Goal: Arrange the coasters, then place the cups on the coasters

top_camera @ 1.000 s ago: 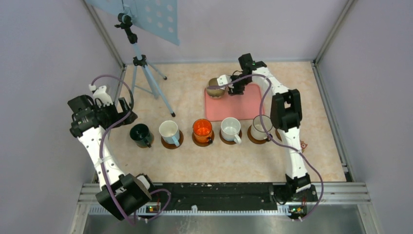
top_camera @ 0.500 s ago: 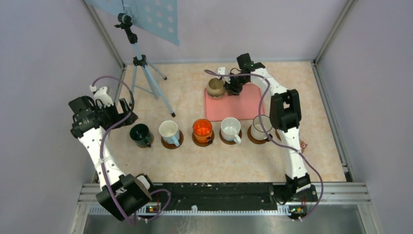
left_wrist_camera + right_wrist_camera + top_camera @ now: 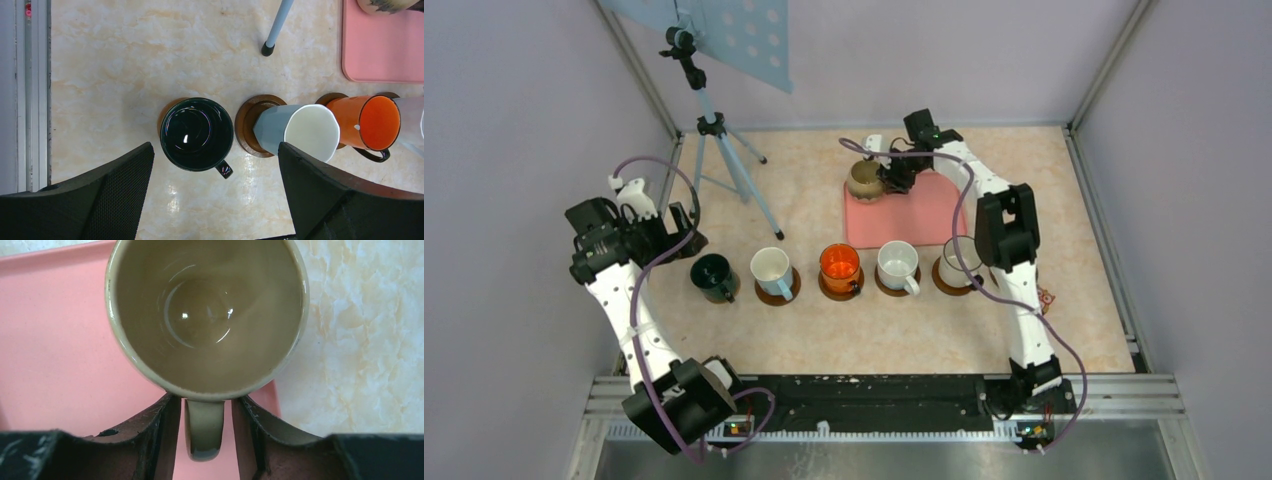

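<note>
A beige cup [image 3: 865,180] stands upright at the far left corner of the pink tray [image 3: 924,215]. My right gripper [image 3: 890,177] reaches it from the right. In the right wrist view the beige cup [image 3: 205,315] fills the frame, and my right gripper [image 3: 205,399] has one finger on each side of the handle [image 3: 204,432], with a thin gap on both sides. A dark green cup [image 3: 713,275], a pale-blue cup [image 3: 771,268], an orange cup [image 3: 840,265] and two whitish cups [image 3: 897,264] [image 3: 959,260] stand in a row on brown coasters [image 3: 776,294]. My left gripper [image 3: 679,228] hovers open above the green cup [image 3: 197,134].
A tripod [image 3: 724,160] stands at the back left; one of its feet [image 3: 268,48] rests on the table near the row. A small red figurine [image 3: 1046,297] sits beside the right arm. Metal frame rails border the table.
The right gripper's jaws have narrowed round the beige cup's handle, and that arm has shifted slightly left. The left arm has not moved.
</note>
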You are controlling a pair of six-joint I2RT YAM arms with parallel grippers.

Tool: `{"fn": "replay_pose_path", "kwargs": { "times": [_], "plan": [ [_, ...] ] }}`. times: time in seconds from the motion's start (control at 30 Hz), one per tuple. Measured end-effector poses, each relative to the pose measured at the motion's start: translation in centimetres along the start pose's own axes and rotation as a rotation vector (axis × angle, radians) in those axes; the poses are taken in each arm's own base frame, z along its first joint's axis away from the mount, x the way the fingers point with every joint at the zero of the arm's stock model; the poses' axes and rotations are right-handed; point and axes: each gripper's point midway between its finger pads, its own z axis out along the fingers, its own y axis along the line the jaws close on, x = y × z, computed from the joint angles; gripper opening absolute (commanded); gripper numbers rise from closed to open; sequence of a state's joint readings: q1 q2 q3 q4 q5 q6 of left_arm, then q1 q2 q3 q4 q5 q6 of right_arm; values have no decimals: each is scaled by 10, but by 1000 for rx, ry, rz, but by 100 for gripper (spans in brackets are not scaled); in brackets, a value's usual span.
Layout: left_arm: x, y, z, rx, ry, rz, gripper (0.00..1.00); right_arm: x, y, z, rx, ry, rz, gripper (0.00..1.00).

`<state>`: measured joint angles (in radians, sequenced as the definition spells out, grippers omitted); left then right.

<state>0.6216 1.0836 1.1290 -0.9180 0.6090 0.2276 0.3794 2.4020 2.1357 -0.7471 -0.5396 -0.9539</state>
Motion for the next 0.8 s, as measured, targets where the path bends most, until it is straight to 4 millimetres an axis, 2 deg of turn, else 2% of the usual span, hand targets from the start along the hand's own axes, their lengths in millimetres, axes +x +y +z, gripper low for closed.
{"fn": "replay_pose_path", "kwargs": {
  "times": [0.2,0.3,0.5,0.67,0.8],
  "plan": [
    [0,-1,-1,4,-4,2,99,-3,-2,2,17,4,12,17],
    [0,-3,0,16,-6,2,99,-2,-2,2,20,7,27,0],
    [3,-5,4,40,-8,2,99,0,-1,0,43,6,61,0],
    [5,-7,10,68,-17,0,99,9,5,-19,77,29,163,0],
    [0,-6,13,80,-37,13,99,14,4,-46,120,26,262,0]
  ]
}}
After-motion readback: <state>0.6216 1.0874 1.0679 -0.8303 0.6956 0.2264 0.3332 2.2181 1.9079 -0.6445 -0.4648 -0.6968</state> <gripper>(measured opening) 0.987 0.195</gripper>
